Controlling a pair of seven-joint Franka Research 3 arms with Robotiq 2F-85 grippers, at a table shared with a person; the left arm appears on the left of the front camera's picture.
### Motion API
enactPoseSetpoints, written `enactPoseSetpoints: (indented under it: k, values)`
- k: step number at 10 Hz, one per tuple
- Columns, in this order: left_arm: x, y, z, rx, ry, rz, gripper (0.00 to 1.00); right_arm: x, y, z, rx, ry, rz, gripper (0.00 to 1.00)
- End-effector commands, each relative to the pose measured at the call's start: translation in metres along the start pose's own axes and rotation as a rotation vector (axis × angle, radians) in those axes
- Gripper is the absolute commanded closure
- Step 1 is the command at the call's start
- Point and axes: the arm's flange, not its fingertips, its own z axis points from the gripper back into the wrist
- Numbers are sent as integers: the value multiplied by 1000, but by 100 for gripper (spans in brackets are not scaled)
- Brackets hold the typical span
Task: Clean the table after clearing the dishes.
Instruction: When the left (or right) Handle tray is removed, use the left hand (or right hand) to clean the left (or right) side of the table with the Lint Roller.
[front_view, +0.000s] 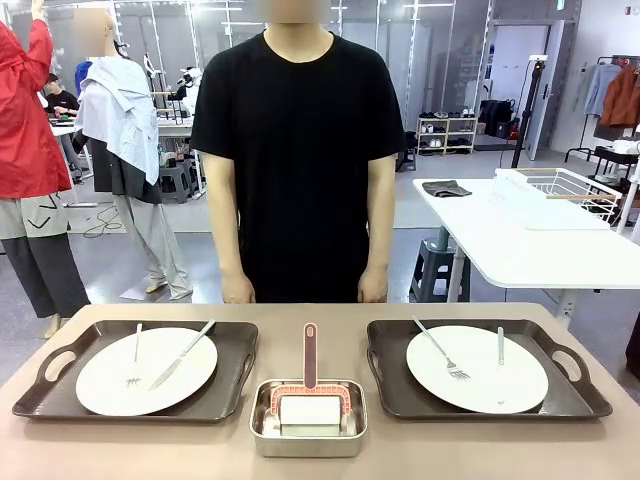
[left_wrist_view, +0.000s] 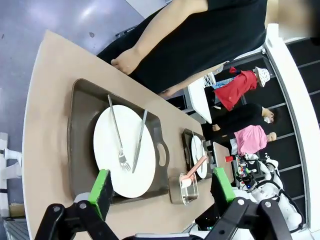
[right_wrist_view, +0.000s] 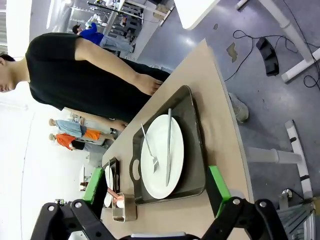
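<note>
My left gripper (left_wrist_view: 162, 186) and right gripper (right_wrist_view: 156, 184) hang spread wide and empty over the table (front_view: 600, 445), both dishes (front_view: 146, 371) on trays (front_view: 232, 350) flanking a steel pan (front_view: 308, 440); lifting trays level by their handles (front_view: 60, 364) seems wisest.

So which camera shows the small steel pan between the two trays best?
The front view: the steel pan sits near and central, seen from above with its inside open to view. Both wrist views show the pan small, far and from the side.
</note>
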Motion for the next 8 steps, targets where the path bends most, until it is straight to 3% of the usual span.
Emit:
enactPoseSetpoints:
  k: [1,8]
  values:
    - [6,2,2,-19,-5,2,0,1,-1,3,21,-4,-5,0]
    - [6,2,2,-19,-5,2,0,1,-1,3,21,-4,-5,0]
